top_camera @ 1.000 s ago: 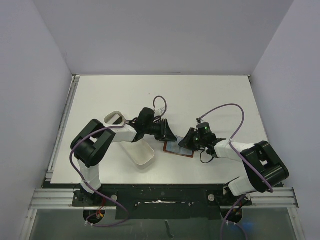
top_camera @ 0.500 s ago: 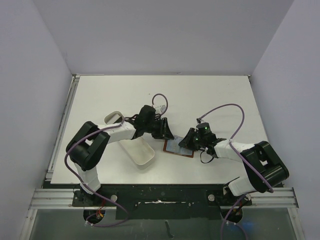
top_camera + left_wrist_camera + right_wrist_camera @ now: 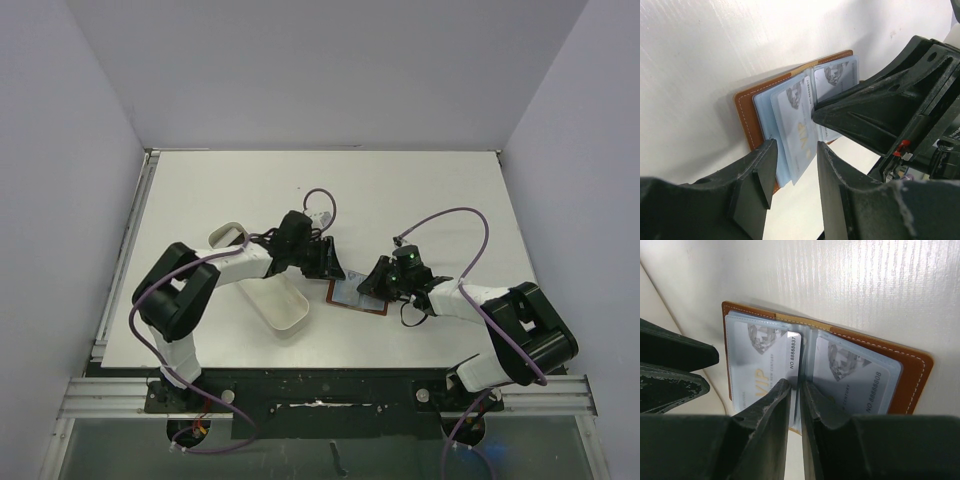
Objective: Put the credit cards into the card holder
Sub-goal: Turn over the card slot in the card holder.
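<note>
Silver card (image 3: 799,131) half out of card holder (image 3: 746,112): looks pinched by right gripper (image 3: 795,386) at holder's spine, pokes past holder's edge between spread-apart left gripper (image 3: 795,149) fingers.

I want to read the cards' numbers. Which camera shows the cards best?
The right wrist camera: the cards look big, numbers readable. The left wrist camera shows them partly hidden behind the right gripper. The top camera shows only a tiny patch.

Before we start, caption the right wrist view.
Right jaws, a sliver apart, over the fold of the open card holder, silver cards tucked inside.
</note>
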`<state>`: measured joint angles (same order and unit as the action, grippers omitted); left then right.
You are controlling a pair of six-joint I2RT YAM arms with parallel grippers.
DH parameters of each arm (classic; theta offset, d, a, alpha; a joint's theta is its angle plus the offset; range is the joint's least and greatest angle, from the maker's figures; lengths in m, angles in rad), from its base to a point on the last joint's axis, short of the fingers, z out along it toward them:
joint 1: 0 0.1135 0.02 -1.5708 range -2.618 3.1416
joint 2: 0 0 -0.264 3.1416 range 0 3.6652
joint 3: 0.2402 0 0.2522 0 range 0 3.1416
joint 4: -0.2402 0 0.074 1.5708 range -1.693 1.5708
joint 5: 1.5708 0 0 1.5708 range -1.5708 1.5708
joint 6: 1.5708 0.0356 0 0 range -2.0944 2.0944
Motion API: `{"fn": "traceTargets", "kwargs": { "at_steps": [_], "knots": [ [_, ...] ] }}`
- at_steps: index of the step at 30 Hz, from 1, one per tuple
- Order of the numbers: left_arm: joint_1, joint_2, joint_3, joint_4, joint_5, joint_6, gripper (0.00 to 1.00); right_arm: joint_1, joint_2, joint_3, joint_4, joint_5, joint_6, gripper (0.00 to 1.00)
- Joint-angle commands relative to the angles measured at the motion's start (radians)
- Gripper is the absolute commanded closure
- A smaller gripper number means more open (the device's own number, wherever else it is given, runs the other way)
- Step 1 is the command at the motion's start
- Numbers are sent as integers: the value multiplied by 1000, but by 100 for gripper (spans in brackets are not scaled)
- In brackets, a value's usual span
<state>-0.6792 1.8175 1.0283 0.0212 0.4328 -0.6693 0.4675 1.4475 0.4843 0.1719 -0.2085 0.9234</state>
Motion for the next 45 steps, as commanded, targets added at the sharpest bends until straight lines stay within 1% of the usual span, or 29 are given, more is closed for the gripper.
{"fn": "traceTargets", "kwargs": {
  "at_steps": [1, 9, 10, 17, 22, 25, 27, 30, 32, 34, 36, 42, 45],
  "knots": [
    [-3, 17, 21, 63, 30, -5, 64, 9, -18, -3, 10, 38, -11, 83],
    [-3, 40, 24, 81, 32, -16, 65, 9, -18, -5, 12, 37, -11, 83],
    [-3, 44, 24, 88, 51, -21, 65, 9, -18, -6, 14, 37, -11, 83],
    [-10, 52, 25, 108, 68, -37, 69, 8, -18, -9, 18, 35, -11, 83],
    [-14, 52, 31, 104, 73, -38, 75, 8, -18, -10, 21, 34, -10, 83],
    [-15, 53, 35, 94, 71, -38, 82, 9, -23, -7, 20, 31, -9, 83],
    [-14, 57, 44, 72, 60, -33, 88, 9, -46, 5, -4, 22, -12, 80],
    [-13, 59, 53, 34, 44, -17, 100, 11, -127, 19, -75, 43, -23, 73],
    [-12, 61, 53, 23, 40, -15, 100, 9, -189, 28, -131, 72, -33, 67],
    [-12, 63, 54, 16, 40, -12, 100, 8, -239, 34, -181, 107, -39, 60],
    [-12, 63, 56, 13, 40, -9, 100, 7, -273, 30, -212, 125, -37, 56],
    [-11, 67, 58, 2, 3, -7, 100, 4, -289, -3, -253, 167, -22, 54],
    [-11, 68, 58, -7, -5, -8, 100, -1, -286, -18, -256, 189, -19, 51]
  ]
}}
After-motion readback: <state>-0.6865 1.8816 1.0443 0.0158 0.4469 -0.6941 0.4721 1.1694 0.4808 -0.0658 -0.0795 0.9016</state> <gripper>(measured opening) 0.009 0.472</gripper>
